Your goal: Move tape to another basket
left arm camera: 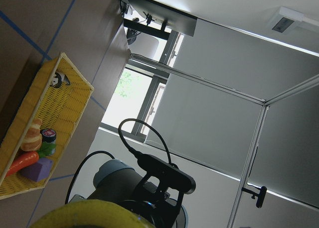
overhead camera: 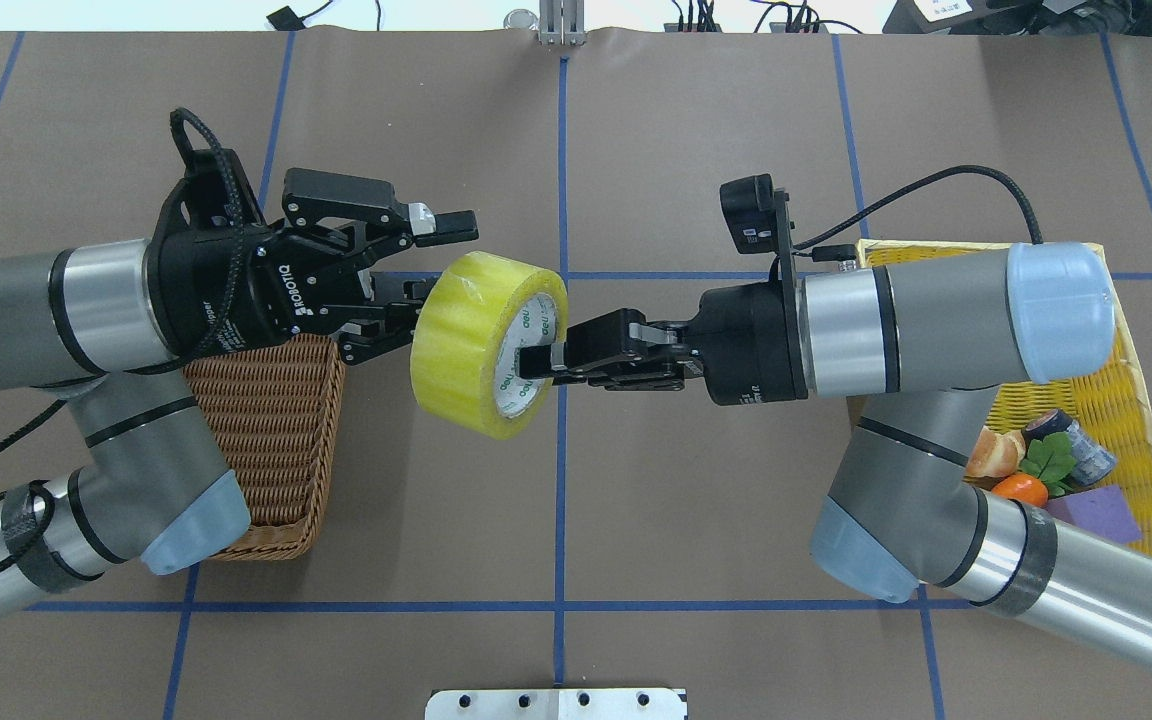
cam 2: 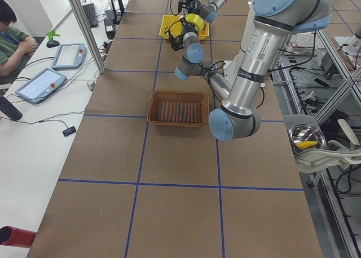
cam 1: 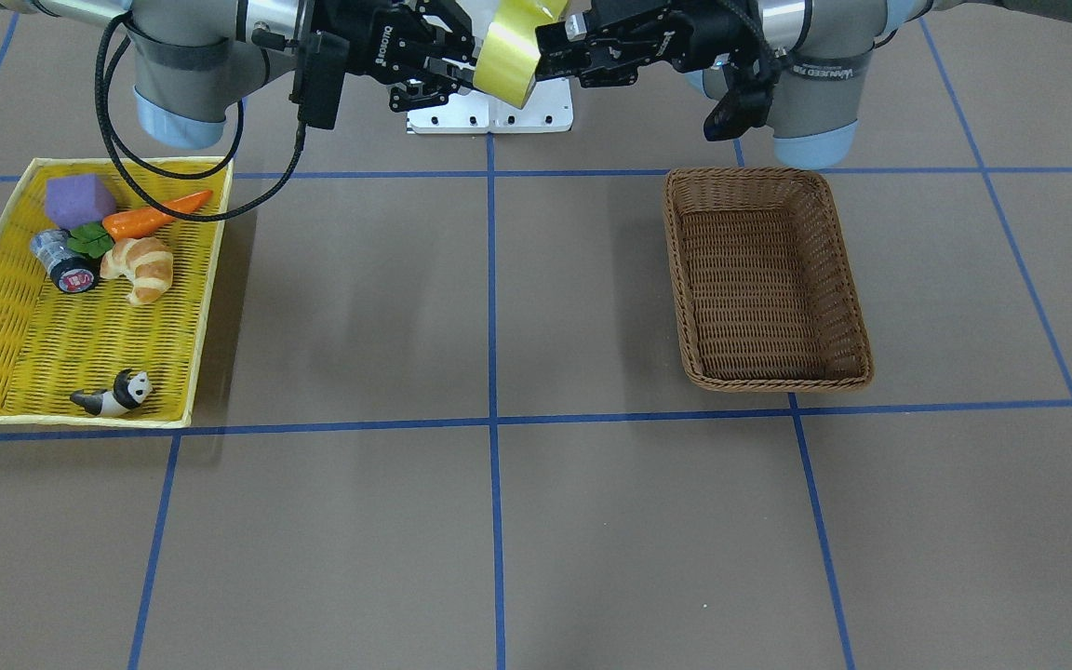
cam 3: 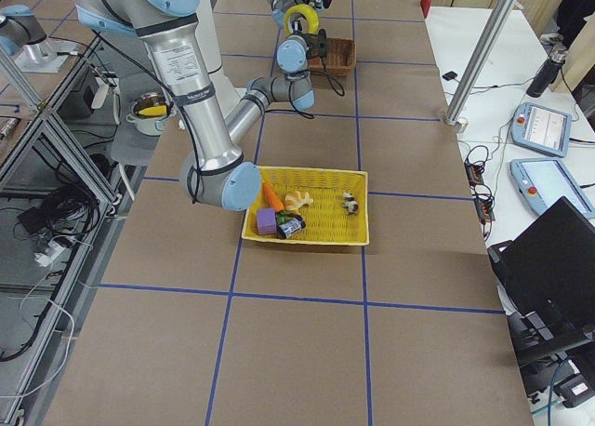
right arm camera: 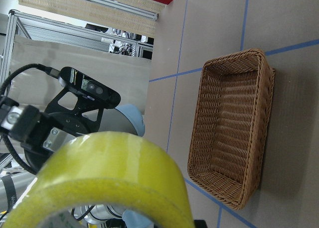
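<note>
Fingers (overhead camera: 536, 360) of the right gripper (overhead camera: 543, 362) pinched the tape (overhead camera: 466, 340) by its wall, one finger reaching into the white core, and held it in the air, clear of the table (cam 1: 638, 521). The tape hung tilted, its core opening turned toward the right arm. It was over the table's middle line and about midway between the robot's edge and the operators' edge, between the basket (cam 1: 759, 279) and the tray (cam 1: 80, 344) and in neither. The left gripper (overhead camera: 433, 262) faced it from the other side with fingers (overhead camera: 441, 222) spread wide. One finger lay on the tape's operators' side and the other just beside its yellow face. Whether either touched the tape could not be told.

The basket sat flat on the table toward the left edge, its long sides running toward the operators' edge. The tray sat level with it toward the right edge, well apart from it.

At the tray's end nearest the robot lay the purple block (cam 1: 78, 200), with the carrot (cam 1: 159, 216) just beside it. Next came the leaf (cam 1: 89, 239), touching the cylinder (cam 1: 66, 261), which lay on its side, and the croissant (cam 1: 139, 268) just beside them. The panda (cam 1: 115, 393) lay alone at the tray's end nearest the operators' edge.
</note>
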{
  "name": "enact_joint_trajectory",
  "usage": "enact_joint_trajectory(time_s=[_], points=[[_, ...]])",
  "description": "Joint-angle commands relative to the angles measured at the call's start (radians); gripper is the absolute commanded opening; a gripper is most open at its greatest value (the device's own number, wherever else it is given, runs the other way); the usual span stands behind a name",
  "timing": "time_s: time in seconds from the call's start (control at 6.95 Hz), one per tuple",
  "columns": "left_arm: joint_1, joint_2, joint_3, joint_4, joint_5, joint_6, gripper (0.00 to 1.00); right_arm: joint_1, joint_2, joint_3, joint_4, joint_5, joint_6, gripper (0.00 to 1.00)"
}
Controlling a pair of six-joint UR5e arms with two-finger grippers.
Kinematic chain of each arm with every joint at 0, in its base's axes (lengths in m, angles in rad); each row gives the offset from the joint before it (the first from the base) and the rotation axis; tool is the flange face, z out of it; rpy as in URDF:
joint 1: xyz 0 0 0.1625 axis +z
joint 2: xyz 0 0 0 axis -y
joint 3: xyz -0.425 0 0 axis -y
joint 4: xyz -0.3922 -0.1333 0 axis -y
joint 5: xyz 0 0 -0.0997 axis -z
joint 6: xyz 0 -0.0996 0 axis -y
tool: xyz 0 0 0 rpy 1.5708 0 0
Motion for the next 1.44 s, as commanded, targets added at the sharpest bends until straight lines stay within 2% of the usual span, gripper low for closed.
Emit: enact_joint_trajectory(time_s=[0.0, 0.14, 0.29, 1.29], points=[[0.001, 0.005, 0.001, -0.003, 0.0, 0.002, 0.07, 0.011, -0.001, 0.006, 0.003, 0.002, 0.019, 0.0], [-0.004, 0.011, 0.001, -0.003, -0.002, 0.002, 0.35, 0.034, -0.025, 0.015, 0.037, 0.023, 0.024, 0.0], [-0.002, 0.04, -0.005, -0.005, -0.017, 0.004, 0.96, 0.068, -0.027, 0.014, 0.037, 0.061, 0.026, 0.0], [0.004, 0.025, -0.034, 0.003, -0.02, 0.002, 0.95, 0.062, -0.024, -0.017, 0.028, 0.057, 0.021, 0.0]])
